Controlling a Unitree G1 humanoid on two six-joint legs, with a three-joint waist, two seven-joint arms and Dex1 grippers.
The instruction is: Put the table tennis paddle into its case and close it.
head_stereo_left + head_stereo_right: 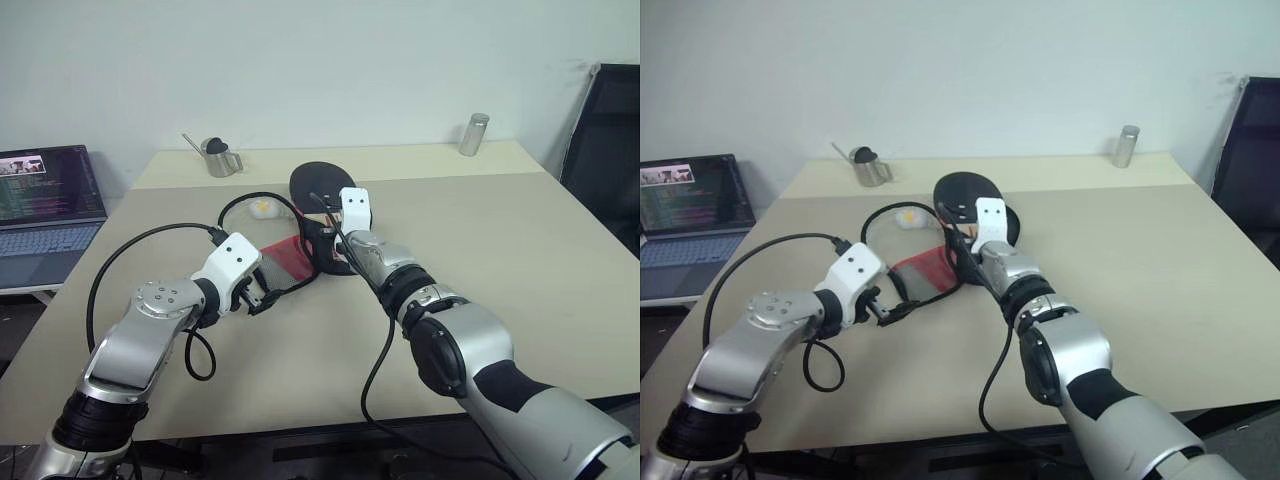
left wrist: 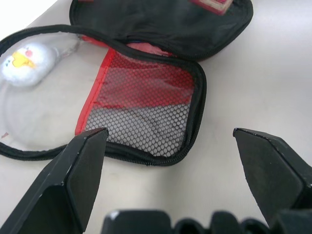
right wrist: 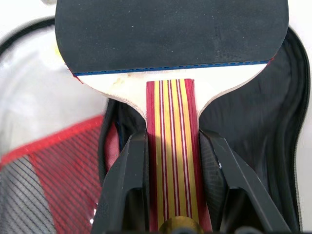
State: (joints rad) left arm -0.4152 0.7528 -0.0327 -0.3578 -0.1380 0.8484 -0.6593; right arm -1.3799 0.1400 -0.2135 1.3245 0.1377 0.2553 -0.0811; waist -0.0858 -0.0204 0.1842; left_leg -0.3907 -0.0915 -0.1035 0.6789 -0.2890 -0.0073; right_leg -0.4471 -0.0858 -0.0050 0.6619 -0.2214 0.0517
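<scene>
the left fingers [image 2: 87, 161] stand wide apart just short of the open case [image 1: 290, 262], mid-desk [image 1: 540, 250]. beyond, the right fingers [image 3: 131, 195] clamp the paddle [image 3: 170, 34] by its handle, above the far half. best lower it flat, head toward the desk's far edge.
</scene>
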